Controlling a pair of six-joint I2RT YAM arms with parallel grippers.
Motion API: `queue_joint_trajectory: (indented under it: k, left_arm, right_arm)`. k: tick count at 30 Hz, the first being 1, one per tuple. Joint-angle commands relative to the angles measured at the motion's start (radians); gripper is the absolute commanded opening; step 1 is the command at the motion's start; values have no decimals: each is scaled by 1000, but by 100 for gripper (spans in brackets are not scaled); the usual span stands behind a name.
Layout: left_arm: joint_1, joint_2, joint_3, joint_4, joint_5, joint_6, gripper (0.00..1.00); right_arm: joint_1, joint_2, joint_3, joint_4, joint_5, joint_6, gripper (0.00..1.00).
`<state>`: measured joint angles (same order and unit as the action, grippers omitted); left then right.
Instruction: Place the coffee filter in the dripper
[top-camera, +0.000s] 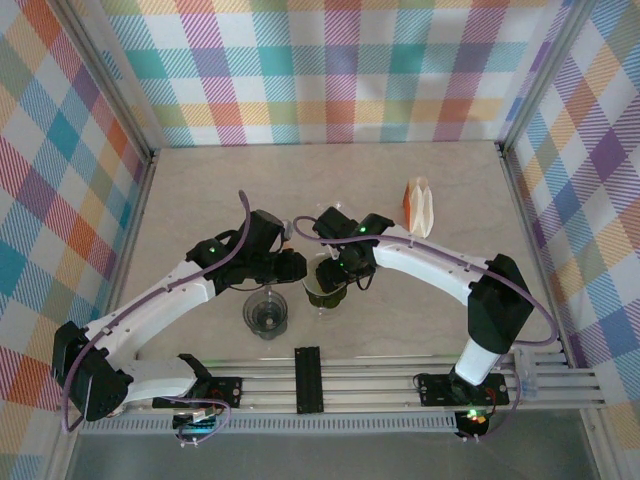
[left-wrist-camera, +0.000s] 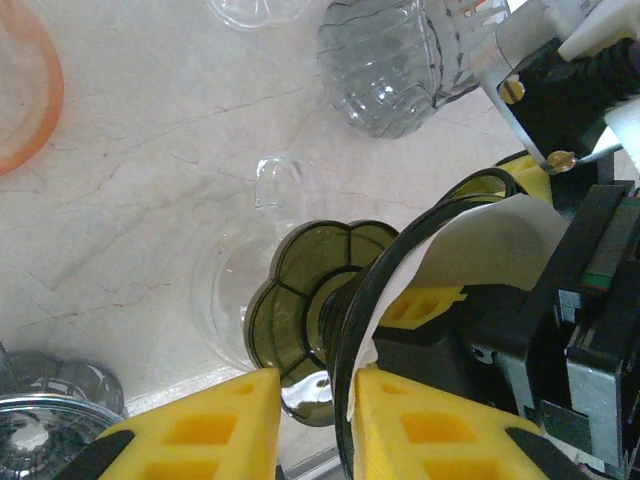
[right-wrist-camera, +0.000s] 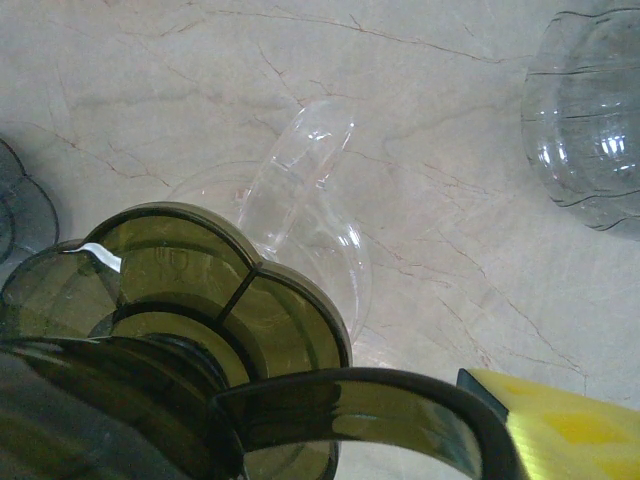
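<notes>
The olive-green dripper (top-camera: 325, 292) sits on a clear glass server (left-wrist-camera: 225, 280) at the table's middle front, between both arms. The left wrist view shows its flower-shaped base (left-wrist-camera: 300, 290) and a white coffee filter (left-wrist-camera: 490, 240) lying inside its dark rim. My left gripper (left-wrist-camera: 318, 385) straddles that rim. The right yellow pad touches the rim and the filter's edge, and the left pad stands apart from them. My right gripper (top-camera: 345, 275) reaches into the dripper from the right. One yellow finger (right-wrist-camera: 560, 430) shows beside the rim (right-wrist-camera: 350, 400), and the other shows inside the dripper's mouth.
A clear glass cup (top-camera: 265, 315) stands just left of the dripper near the front rail. An orange-and-white stack of filters (top-camera: 418, 205) stands upright at the back right. A ribbed glass vessel (left-wrist-camera: 385, 60) lies close beyond the dripper. Checked walls enclose the table.
</notes>
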<state>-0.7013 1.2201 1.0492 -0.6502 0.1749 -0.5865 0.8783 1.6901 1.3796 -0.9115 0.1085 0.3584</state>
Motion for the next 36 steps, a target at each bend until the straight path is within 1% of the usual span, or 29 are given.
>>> queue_joint_trajectory:
  k: [1, 4, 8, 9, 11, 13, 17, 21, 23, 26, 32, 36]
  left_arm:
    - [10, -6, -19, -9, 10, -1, 26]
    - [11, -18, -20, -3, 15, -8, 33]
    - [10, -27, -27, 16, 44, -15, 50]
    - [10, -26, -28, 18, 45, -15, 52]
    - [10, -16, -32, 15, 41, -13, 52]
    - [10, -4, -35, 18, 44, -15, 49]
    - [10, -3, -38, 29, 62, -15, 33]
    - [10, -2, -38, 29, 79, -9, 28]
    - [10, -2, -38, 26, 84, -5, 23]
    - [10, -3, -37, 22, 88, -1, 19]
    - [8, 0, -37, 14, 99, 13, 16]
    - [8, 2, -36, 9, 97, 15, 16]
  right_arm:
    - [4, 25, -10, -1, 23, 12, 72]
    - [5, 26, -8, 0, 25, 14, 72]
    - [4, 26, -7, 2, 21, 16, 72]
    - [4, 25, -8, 1, 20, 16, 72]
    - [4, 26, -8, 3, 19, 16, 72]
    - [4, 29, -8, 3, 19, 16, 72]
    - [5, 29, -8, 3, 19, 17, 72]
    - [4, 29, -10, 5, 19, 20, 73]
    - [5, 29, -10, 6, 19, 21, 73]
    - [4, 26, -10, 7, 20, 26, 73]
    - [4, 17, -5, 19, 22, 36, 73]
    - [5, -5, 13, 26, 21, 40, 73]
